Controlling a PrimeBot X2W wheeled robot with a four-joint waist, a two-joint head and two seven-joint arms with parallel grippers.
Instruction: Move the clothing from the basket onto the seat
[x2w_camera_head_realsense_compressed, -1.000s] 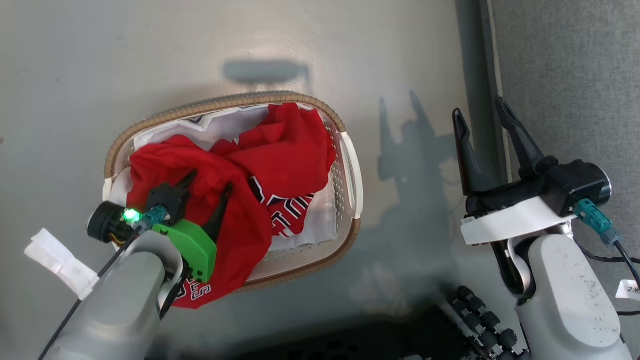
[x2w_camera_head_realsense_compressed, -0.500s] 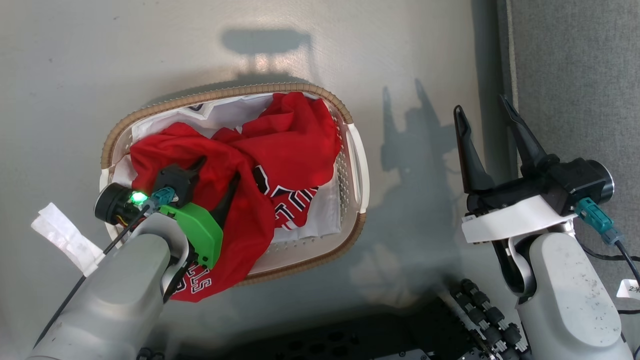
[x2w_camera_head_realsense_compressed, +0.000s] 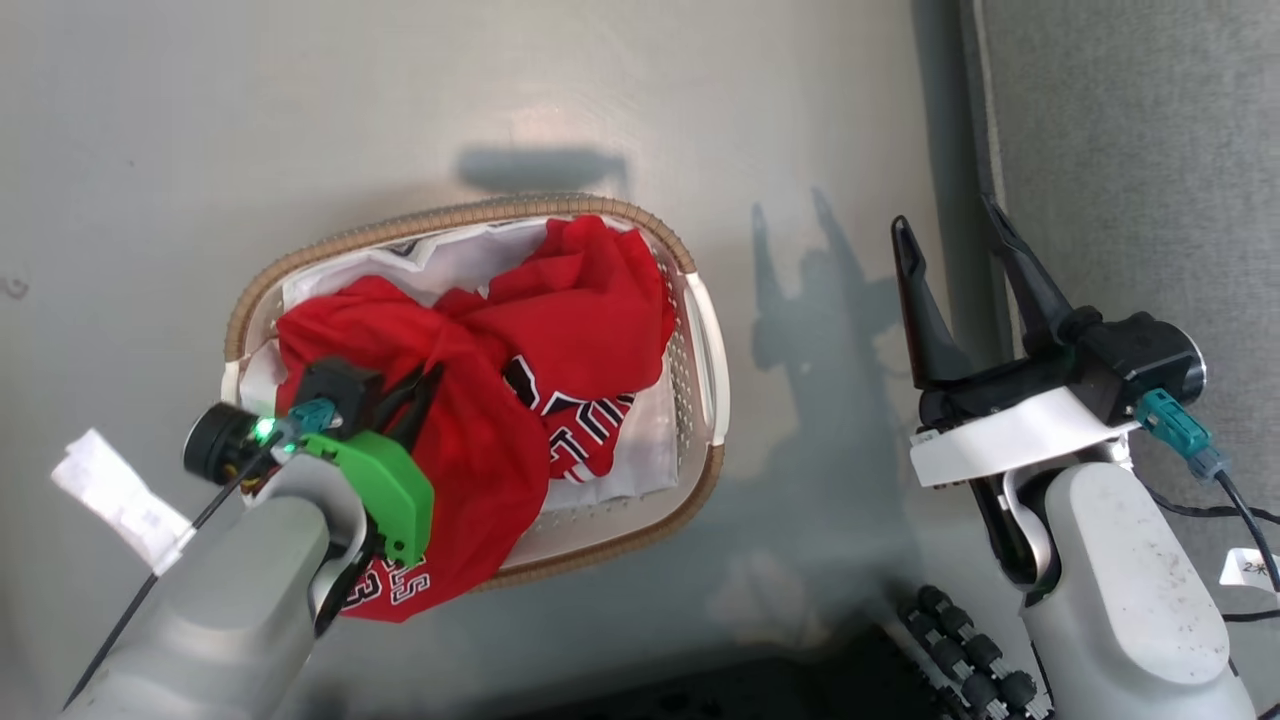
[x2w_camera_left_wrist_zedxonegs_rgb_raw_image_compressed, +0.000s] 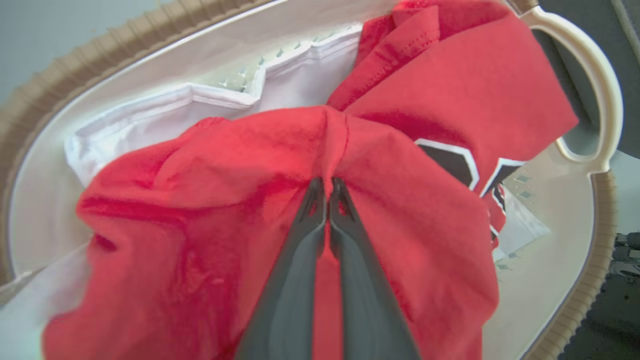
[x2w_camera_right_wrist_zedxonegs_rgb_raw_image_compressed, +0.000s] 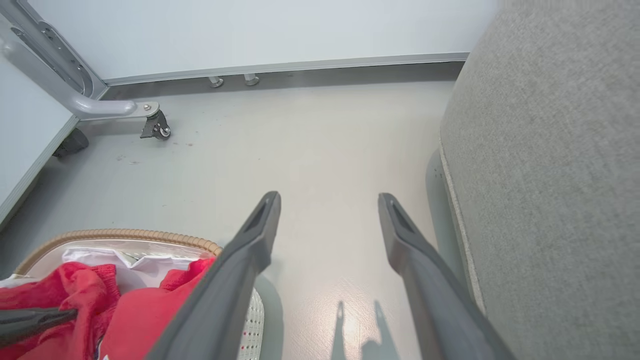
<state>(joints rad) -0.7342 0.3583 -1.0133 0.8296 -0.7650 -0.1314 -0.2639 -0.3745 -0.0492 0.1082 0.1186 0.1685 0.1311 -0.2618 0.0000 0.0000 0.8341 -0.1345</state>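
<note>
Clenched tight, the left gripper (x2w_camera_left_wrist_zedxonegs_rgb_raw_image_compressed: 325, 184) has its two long dark fingers pressed together on a raised fold of the bright red sports clothing (x2w_camera_head_realsense_compressed: 560, 310). In the left wrist view the cloth puckers into a ridge right at the fingertips. In the head view this gripper sits at about 8 o'clock, over the 8 o'clock end of the oval white perforated plastic basket with the brown woven rim (x2w_camera_head_realsense_compressed: 470, 212).

The clothing lies heaped inside the basket and covers most of it. At the basket's 7 o'clock rim a red edge with white lettering hangs over the side, just beside the left forearm. Black-and-white lettering shows on the heap toward 4 o'clock. The white cloth liner (x2w_camera_head_realsense_compressed: 460, 262) shows at the basket's 11 o'clock side.

The basket stands on the pale grey floor (x2w_camera_head_realsense_compressed: 300, 120), at 9 o'clock in the head view.

The right gripper (x2w_camera_head_realsense_compressed: 946, 220) stands released at 3 o'clock in that view, jaws spread wide and fingers pointing toward 12 o'clock. It hangs over the floor between the basket and the large light-grey fabric-upholstered seat (x2w_camera_head_realsense_compressed: 1130, 150), which takes up the 1 to 3 o'clock edge, well apart from the basket.

In the right wrist view a grey metal frame leg (x2w_camera_right_wrist_zedxonegs_rgb_raw_image_compressed: 95, 106) with a small caster stands at 10 o'clock.
</note>
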